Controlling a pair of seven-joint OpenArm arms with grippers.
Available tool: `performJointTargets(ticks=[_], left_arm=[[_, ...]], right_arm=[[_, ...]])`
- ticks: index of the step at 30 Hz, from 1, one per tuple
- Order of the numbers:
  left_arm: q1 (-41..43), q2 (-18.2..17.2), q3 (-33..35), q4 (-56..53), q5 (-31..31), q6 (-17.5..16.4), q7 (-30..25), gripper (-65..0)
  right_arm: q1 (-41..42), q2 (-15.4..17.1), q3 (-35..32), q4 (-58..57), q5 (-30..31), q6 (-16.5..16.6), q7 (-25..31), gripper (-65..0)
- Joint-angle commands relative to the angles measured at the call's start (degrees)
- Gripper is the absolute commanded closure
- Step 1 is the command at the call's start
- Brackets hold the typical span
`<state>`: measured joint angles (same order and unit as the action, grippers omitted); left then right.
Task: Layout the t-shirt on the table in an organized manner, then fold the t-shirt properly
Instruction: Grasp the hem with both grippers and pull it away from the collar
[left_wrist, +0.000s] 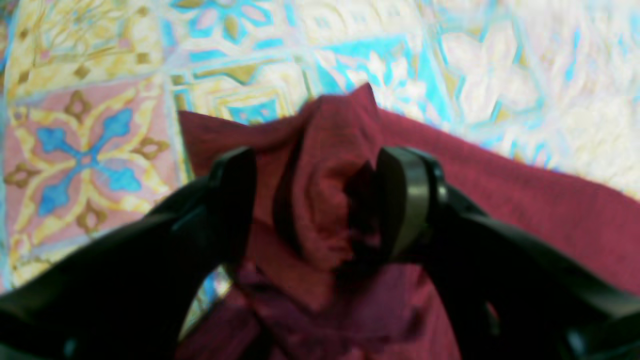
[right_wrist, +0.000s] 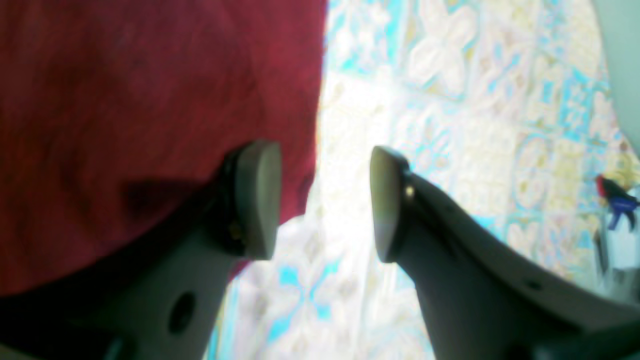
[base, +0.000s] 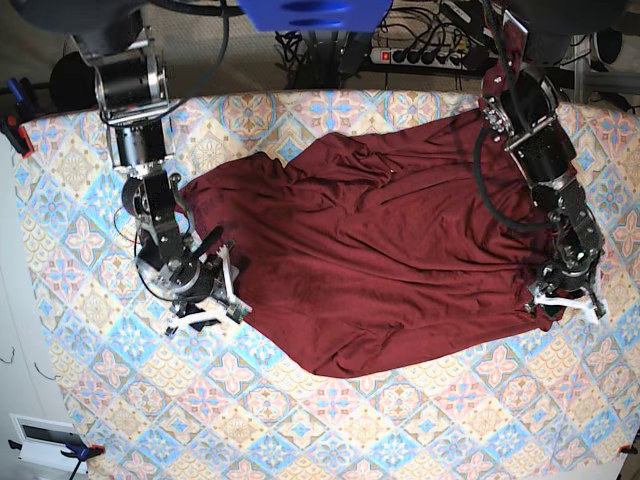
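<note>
Across the patterned tabletop (base: 420, 420) the t-shirt (base: 390, 250) stretches between my tools: left tool (left_wrist: 320, 200) gaping astride a bunched corner, right tool (right_wrist: 325, 200) open, empty, at the opposite edge.

Bare table (base: 330, 420) beside t-shirt (base: 380, 250)

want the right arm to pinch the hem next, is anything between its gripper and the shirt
Nothing visible. The right gripper is open at the t-shirt edge, one finger over the fabric, the other over bare table.
</note>
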<state>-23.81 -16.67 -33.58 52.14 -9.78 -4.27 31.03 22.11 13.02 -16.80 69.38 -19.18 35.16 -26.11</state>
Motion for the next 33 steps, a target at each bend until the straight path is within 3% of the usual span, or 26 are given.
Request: performJointTargets(ticks=[1, 6, 9, 14, 25, 33], left_arm=[[0.03, -1.4, -1.1, 1.79, -1.25, 0.01, -0.74, -37.0], [2.41, -2.28, -4.18, 4.52, -7.76, -0.17, 3.04, -37.0], [3.11, -2.37, -6.11, 7.16, -10.92, -0.25, 7.17, -37.0], [6.71, -1.93, -6.28, 14.45, -14.0, -0.34, 8.75, -37.1], [7.42, -1.84, -6.64, 16.56, -22.26, -0.34, 8.75, -37.6], [10.23, -1.58, -6.72, 25.09, -26.83, -0.34, 8.75, -37.6]], right_arm=[[2.9, 0.3, 0.31, -0.07, 2.78, -0.56, -0.13, -28.0], [5.63, 0.57, 0.23, -4.46, 16.15, -0.48, -1.8, -28.1], [7.65, 0.57, 0.05, -4.99, 20.98, -0.48, -1.98, -28.1], [7.74, 0.57, 0.05, -4.99, 21.68, -0.39, -1.98, -28.1], [7.74, 0.57, -0.04, -4.64, 21.68, -0.39, -1.98, -28.2], [7.56, 0.57, -2.24, -4.55, 21.68, -0.39, -1.98, -28.2]])
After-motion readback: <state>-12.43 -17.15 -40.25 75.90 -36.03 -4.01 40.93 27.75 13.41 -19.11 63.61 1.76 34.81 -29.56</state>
